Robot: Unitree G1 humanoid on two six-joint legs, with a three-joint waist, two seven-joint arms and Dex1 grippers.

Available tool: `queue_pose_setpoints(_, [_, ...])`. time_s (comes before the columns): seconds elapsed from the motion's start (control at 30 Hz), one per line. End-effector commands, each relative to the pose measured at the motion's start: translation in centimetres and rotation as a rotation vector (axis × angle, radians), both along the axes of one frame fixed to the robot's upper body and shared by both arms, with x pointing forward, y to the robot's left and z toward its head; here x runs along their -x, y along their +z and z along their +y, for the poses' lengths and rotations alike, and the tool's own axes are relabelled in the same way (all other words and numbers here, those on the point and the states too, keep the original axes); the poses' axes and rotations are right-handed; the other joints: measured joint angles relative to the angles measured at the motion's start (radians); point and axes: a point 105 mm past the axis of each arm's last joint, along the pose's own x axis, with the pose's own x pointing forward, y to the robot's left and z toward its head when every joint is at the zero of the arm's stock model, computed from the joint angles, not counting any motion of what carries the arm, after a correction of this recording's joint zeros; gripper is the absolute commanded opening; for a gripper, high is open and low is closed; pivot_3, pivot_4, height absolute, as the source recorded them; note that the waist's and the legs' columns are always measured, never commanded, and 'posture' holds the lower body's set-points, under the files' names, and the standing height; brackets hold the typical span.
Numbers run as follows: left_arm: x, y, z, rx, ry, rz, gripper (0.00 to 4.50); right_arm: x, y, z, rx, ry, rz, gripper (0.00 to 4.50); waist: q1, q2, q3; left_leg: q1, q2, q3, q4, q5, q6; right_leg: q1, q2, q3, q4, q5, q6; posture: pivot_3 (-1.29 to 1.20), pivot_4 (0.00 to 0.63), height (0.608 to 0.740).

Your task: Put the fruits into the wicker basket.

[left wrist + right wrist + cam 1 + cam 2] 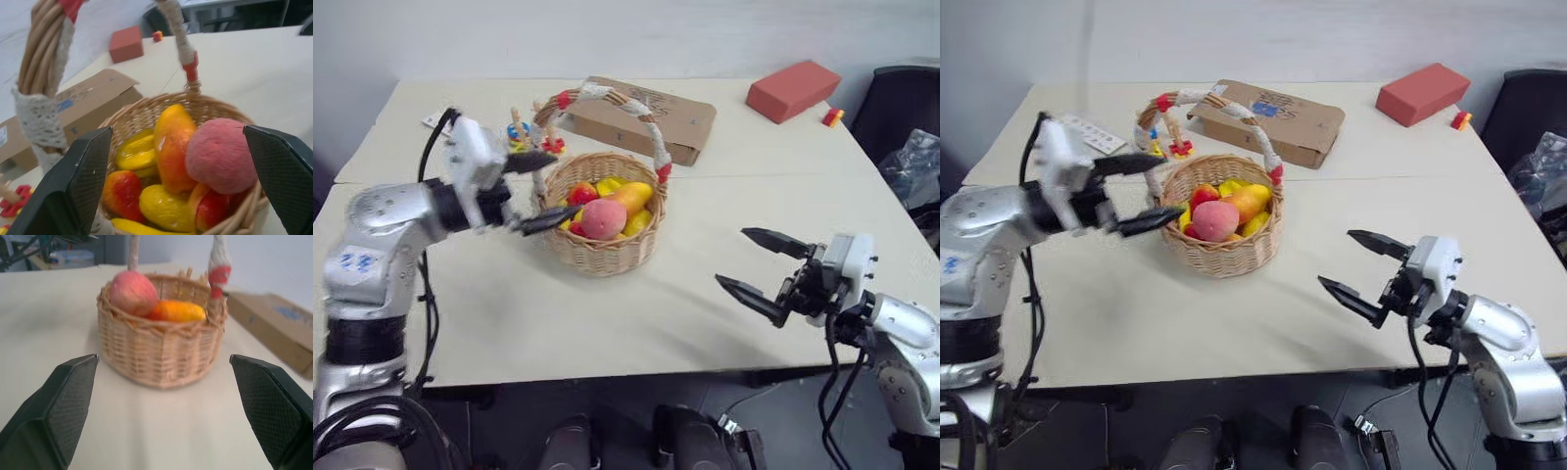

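The round wicker basket (603, 247) stands on the table, its arched handle (646, 124) wrapped in white cloth with red bands. Inside it lie the pink-red peach (603, 218), the orange-yellow mango (631, 197) and several other yellow and red fruits. My left gripper (536, 192) hovers at the basket's left rim, open, with nothing between its fingers. In the left wrist view the peach (220, 155) and mango (173, 147) rest in the basket between the two fingers. My right gripper (762, 266) is open and empty, well to the right of the basket, above the table's front part.
A flat cardboard box (641, 117) lies behind the basket. A stacking-ring toy (521, 132) stands at the basket's back left. A red block (793, 90) and a small red-yellow piece (832, 117) sit at the far right. A dark chair (901, 108) stands beside the table's right edge.
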Motion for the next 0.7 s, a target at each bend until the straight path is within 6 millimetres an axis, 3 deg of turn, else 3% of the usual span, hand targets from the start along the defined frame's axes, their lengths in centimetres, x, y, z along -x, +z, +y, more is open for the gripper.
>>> queue_pose_setpoints(0.03, [1.9,1.9,3.4,0.106,0.037,0.032,4.49,-3.5,1.9,0.2,-0.040,0.079,-0.039,4.50,-0.003,-0.001,0.002,0.000,0.001,-0.001,0.000,0.001,-0.001,-0.001,0.001,0.000,0.000,-0.001,-0.001,0.00,0.150,0.740])
queue_pose_setpoints(0.13, [2.0,1.8,6.1,0.156,0.138,0.050,4.49,-6.1,2.8,1.3,-0.039,0.143,-0.045,4.50,-0.005,0.002,0.003,0.001,0.002,-0.002,0.001,0.003,-0.005,-0.002,0.001,0.000,0.002,-0.003,-0.005,0.00,0.150,0.740])
queue_pose_setpoints(0.23, [3.4,0.8,8.2,0.097,0.173,0.033,4.49,-9.1,3.6,4.9,-0.014,0.281,-0.005,4.50,-0.004,0.002,0.003,0.000,0.004,-0.003,-0.001,0.002,-0.008,-0.004,0.001,-0.002,0.005,-0.005,-0.009,0.00,0.150,0.740])
queue_pose_setpoints(0.43, [3.9,2.5,8.7,0.164,0.221,-0.062,4.49,-11.6,4.9,10.1,0.015,0.394,0.002,4.50,0.003,0.002,0.003,-0.008,0.003,-0.001,0.001,0.002,-0.007,-0.015,0.000,0.000,0.016,-0.005,-0.010,0.00,0.150,0.740])
queue_pose_setpoints(0.53, [4.3,2.3,9.0,0.165,0.248,-0.052,4.49,-12.1,5.3,11.6,0.009,0.424,0.003,4.50,0.001,0.002,0.003,-0.009,0.000,-0.001,0.001,0.001,-0.006,-0.015,-0.002,0.000,0.016,-0.005,-0.010,0.00,0.150,0.740])
queue_pose_setpoints(0.7, [4.1,0.8,9.5,0.129,0.315,-0.077,4.50,-11.2,4.7,13.2,0.046,0.546,0.038,3.25,-0.012,0.002,0.003,-0.008,-0.001,-0.001,0.001,0.001,-0.005,-0.014,-0.004,0.000,0.017,-0.005,-0.010,0.00,0.150,0.740])
